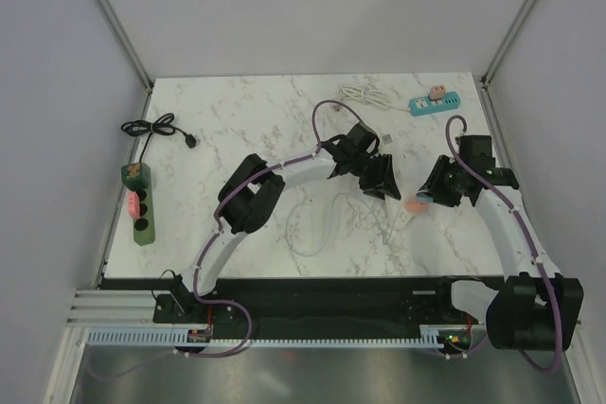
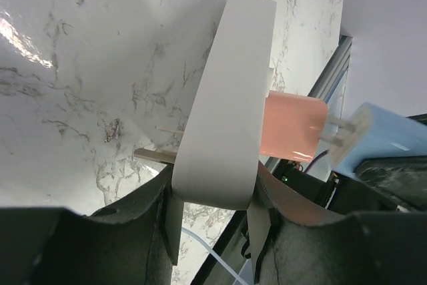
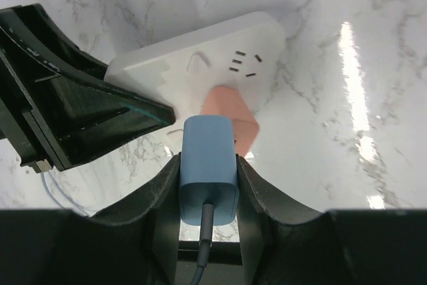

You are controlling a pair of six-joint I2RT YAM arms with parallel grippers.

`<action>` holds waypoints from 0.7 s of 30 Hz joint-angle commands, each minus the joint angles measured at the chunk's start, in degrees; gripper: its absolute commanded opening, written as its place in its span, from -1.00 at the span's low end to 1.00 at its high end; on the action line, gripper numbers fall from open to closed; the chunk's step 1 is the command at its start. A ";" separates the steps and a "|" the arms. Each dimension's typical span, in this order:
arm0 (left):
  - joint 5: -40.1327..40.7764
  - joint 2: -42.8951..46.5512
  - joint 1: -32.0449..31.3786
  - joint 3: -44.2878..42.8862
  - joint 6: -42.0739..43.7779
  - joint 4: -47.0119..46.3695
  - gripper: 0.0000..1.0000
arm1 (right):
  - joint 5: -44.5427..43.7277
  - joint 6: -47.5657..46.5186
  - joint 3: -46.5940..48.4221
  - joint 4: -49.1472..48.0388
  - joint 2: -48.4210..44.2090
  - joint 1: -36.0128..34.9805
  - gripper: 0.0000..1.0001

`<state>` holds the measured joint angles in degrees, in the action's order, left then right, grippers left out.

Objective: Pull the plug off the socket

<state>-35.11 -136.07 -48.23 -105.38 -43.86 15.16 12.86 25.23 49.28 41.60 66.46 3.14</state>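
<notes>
Left hand (image 2: 213,213) grasping white socket (image 2: 223,98); pink adapter (image 2: 290,125) seated in it. Right hand (image 3: 208,186), at socket's 3 o'clock, clenched on blue plug (image 3: 208,161); prongs (image 2: 340,128) exposed.

I work in a lab test cell: plain grey panel walls (image 1: 303,7) on aluminium posts (image 1: 107,11) box in my marble-patterned table (image 1: 246,111).

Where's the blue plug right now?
Right wrist view: the blue plug is clamped in the right gripper, right beside the pink adapter on the white socket block held by the left gripper.
</notes>
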 commanded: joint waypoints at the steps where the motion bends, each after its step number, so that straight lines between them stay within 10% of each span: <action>1: 8.22 -1.13 0.94 -0.88 2.29 4.27 -0.95 | -10.74 0.69 5.12 6.20 -4.31 0.64 -1.00; 17: 7.17 -5.69 0.94 -9.48 -0.88 4.35 -0.94 | -6.27 4.03 11.37 10.25 -8.45 0.64 -1.00; 19: 6.64 -7.01 0.94 -11.59 -1.14 4.35 -0.75 | -4.88 4.21 11.46 10.51 -9.41 0.64 -1.00; 21: 7.07 -7.63 1.03 -12.91 -1.23 4.88 -0.13 | -3.47 4.39 11.37 10.60 -9.85 0.56 -1.00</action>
<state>-30.92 -141.05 -47.59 -115.66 -44.73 17.67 6.52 28.45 60.66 51.96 58.41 3.62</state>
